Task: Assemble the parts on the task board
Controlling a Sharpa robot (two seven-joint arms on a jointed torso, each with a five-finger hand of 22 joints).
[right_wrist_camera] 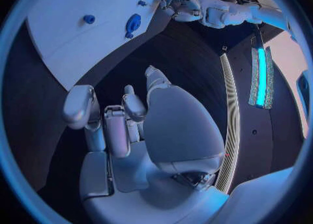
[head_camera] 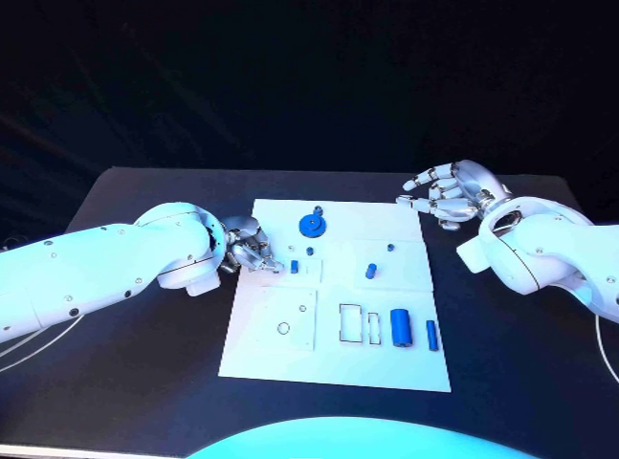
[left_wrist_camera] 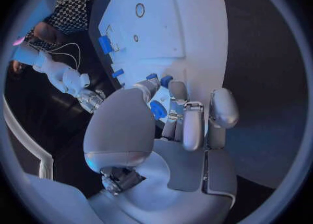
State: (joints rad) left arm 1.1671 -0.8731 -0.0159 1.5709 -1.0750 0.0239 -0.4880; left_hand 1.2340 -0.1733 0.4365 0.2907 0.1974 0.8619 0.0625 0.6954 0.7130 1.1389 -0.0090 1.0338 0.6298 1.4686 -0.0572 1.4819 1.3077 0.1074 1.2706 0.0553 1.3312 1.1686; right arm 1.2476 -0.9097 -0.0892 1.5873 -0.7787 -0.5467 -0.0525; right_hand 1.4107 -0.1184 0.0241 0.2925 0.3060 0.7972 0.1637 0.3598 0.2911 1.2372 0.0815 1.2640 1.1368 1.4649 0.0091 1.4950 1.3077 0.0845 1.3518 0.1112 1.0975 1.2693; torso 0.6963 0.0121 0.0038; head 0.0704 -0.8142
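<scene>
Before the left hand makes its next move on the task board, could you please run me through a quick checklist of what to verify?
1. Left hand at the board's left edge near the small blue parts: ok.
2. Left hand's grasp: cannot tell; its fingers are close to a small blue part, but contact is not clear.
3. Right hand off the task board, over the black table beyond the board's far right corner, holding nothing: ok.
4. Round blue part on the board's far end, clear of both hands: ok.
5. Blue cylinder and slim blue bar lying near the board's near right side, untouched: ok.
</scene>
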